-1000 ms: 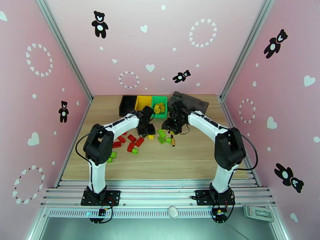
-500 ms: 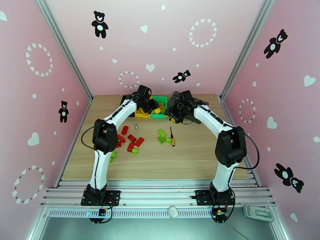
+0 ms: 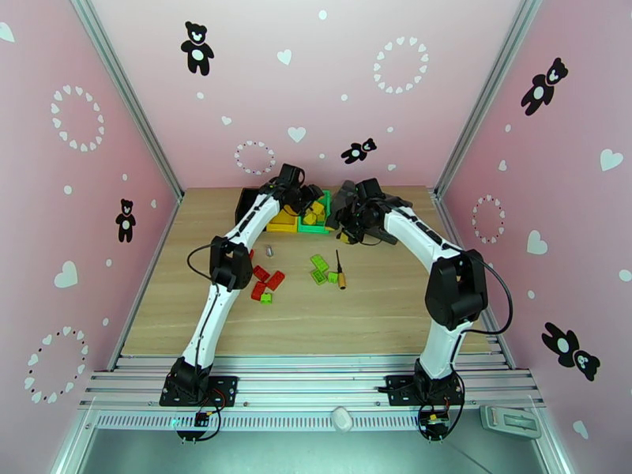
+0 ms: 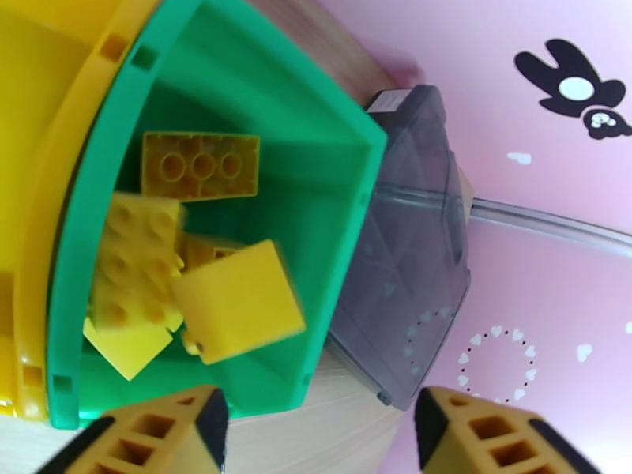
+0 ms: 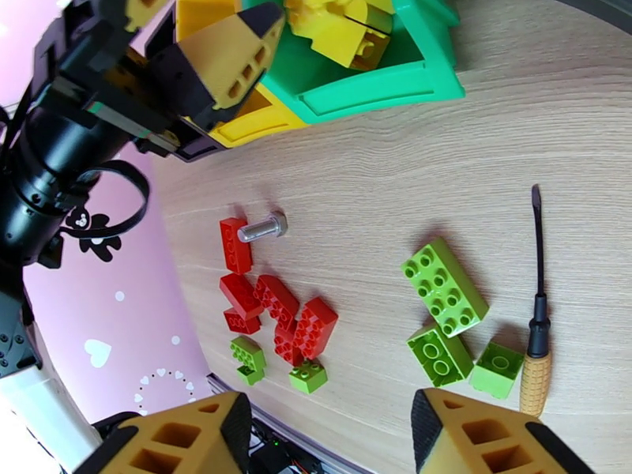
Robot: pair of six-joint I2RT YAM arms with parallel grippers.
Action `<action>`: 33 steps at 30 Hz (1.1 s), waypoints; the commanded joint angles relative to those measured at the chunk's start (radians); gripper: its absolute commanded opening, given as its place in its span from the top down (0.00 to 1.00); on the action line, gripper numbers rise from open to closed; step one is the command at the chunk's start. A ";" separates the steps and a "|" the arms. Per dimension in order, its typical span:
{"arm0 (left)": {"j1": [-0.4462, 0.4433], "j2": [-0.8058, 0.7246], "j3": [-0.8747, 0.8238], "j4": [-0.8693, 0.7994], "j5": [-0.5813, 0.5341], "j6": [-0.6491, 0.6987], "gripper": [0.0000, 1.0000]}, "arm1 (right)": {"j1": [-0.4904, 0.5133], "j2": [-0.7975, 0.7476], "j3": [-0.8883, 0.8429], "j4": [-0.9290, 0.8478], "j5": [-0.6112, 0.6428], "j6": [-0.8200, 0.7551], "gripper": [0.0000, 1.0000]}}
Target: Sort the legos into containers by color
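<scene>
Top view. Your left gripper [image 3: 310,199] is at the far edge of the wooden worktop [image 3: 411,310], over a row of three small open bins: black rectangular plastic bin [image 3: 244,201] on the left, yellow rectangular plastic bin [image 3: 280,223] in the middle, green rectangular plastic bin [image 3: 316,228] on the right. Yellow studded plastic bricks [image 3: 317,210] lie in the green bin. Your right gripper [image 3: 347,223] hangs just right of that bin. Mid-worktop you have a cluster of red studded plastic bricks [image 3: 267,280], green studded plastic bricks [image 3: 320,268] to its right, a small orange-handled screwdriver [image 3: 340,272] just beside those, and a short grey metal bolt [image 3: 268,250] between the red cluster and the bins. Left wrist view. Your left claw's fingers stand well apart with nothing between them: empty. Under it the green bin holds a heap of yellow bricks, the topmost one blurred. The yellow bin touches one long side, and a dark grey compartmented plastic tray [image 4: 411,254] sits just beside the opposite side. Right wrist view. Your right claw is likewise spread wide and holds nothing, above the loose bricks. The bolt stands clear of the red bricks. Three small green pieces sit on the red cluster's side toward the near edge. The other green bricks lie close together, one just beside the screwdriver's handle.
</scene>
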 commanded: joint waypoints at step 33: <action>-0.055 -1.028 -1.239 -0.184 -0.446 0.245 0.22 | 0.228 0.152 0.253 -0.391 0.255 -0.355 0.42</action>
